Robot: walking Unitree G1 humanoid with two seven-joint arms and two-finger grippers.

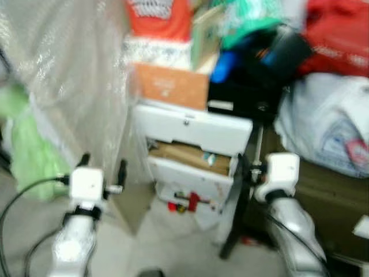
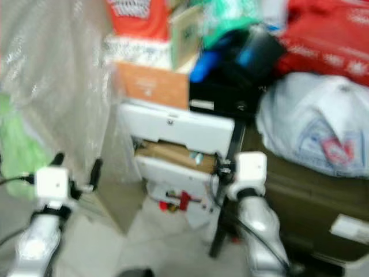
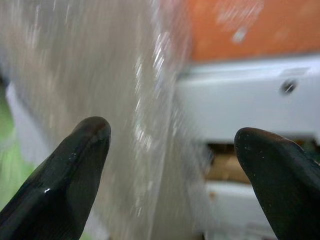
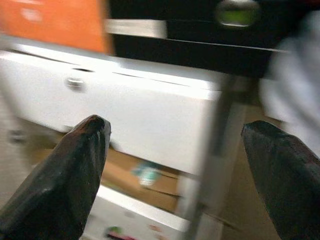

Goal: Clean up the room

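Both grippers, left gripper [image 1: 102, 168] and right gripper [image 4: 175, 165], spread empty before blurred white drawer unit [image 1: 193, 131]; crinkled clear plastic sheet [image 1: 69, 69] alongside; orange box [image 1: 170, 85] above.

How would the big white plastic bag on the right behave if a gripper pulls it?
The white plastic bag looks soft and bulging, so it would probably sag and deform. Its creased film may slip or stretch. It rests on a dark olive surface near the edge, so it might slide off.

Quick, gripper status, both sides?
Left gripper: open, holding nothing, facing the clear plastic sheet.
Right gripper: open, holding nothing, facing the white drawer unit.
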